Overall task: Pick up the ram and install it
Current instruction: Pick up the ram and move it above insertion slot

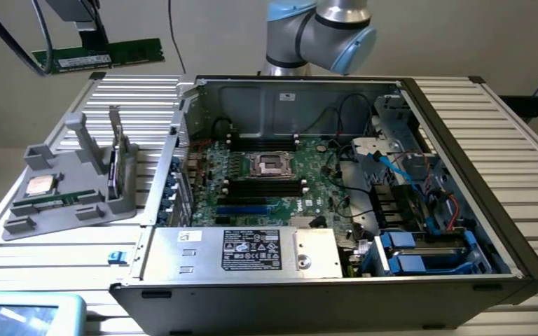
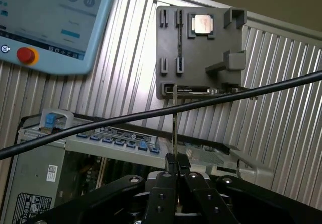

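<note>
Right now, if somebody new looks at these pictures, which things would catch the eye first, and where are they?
First comes the open computer case in the middle of the exterior view, its green motherboard laid bare. Next is the ram, a green stick held in the air by the gripper at the exterior view's upper left. Beside the case, at the exterior view's left, stands a grey holder carrying a silver processor chip.

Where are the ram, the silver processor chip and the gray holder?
ram [image 1: 134, 52], exterior view, on its green face.
silver processor chip [image 1: 42, 185], exterior view, centre of its top.
gray holder [image 1: 59, 218], exterior view, bare front of its base.
</note>
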Action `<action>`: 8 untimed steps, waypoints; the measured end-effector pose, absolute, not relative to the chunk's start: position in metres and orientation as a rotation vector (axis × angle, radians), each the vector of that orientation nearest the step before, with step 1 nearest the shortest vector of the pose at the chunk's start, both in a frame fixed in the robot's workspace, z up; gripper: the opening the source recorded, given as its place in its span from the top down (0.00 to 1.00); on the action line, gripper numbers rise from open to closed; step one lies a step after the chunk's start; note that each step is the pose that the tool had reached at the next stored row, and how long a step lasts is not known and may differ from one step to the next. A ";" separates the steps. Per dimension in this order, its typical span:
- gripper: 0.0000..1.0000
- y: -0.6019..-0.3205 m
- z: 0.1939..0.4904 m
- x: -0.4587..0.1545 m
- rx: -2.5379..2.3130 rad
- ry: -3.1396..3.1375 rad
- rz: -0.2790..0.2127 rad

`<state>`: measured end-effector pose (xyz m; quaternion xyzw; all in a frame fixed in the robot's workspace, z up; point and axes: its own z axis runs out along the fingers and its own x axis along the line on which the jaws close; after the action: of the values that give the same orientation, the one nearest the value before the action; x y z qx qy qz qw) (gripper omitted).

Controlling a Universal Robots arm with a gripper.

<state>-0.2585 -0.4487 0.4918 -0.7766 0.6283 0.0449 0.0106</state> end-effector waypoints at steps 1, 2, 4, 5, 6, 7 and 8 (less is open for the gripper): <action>0.89 -0.449 0.492 -0.258 -2.423 1.961 0.140; 0.89 -0.449 0.492 -0.256 -2.423 1.961 0.140; 0.89 -0.449 0.491 -0.250 -2.423 1.961 0.140; 0.89 -0.449 0.490 -0.246 -2.423 1.961 0.140; 0.89 -0.449 0.490 -0.242 -2.423 1.960 0.141; 0.89 -0.449 0.489 -0.237 -2.422 1.960 0.141; 0.89 -0.449 0.489 -0.233 -2.422 1.960 0.141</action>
<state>-0.2326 -0.4488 0.4888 -0.7765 0.6284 0.0453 0.0112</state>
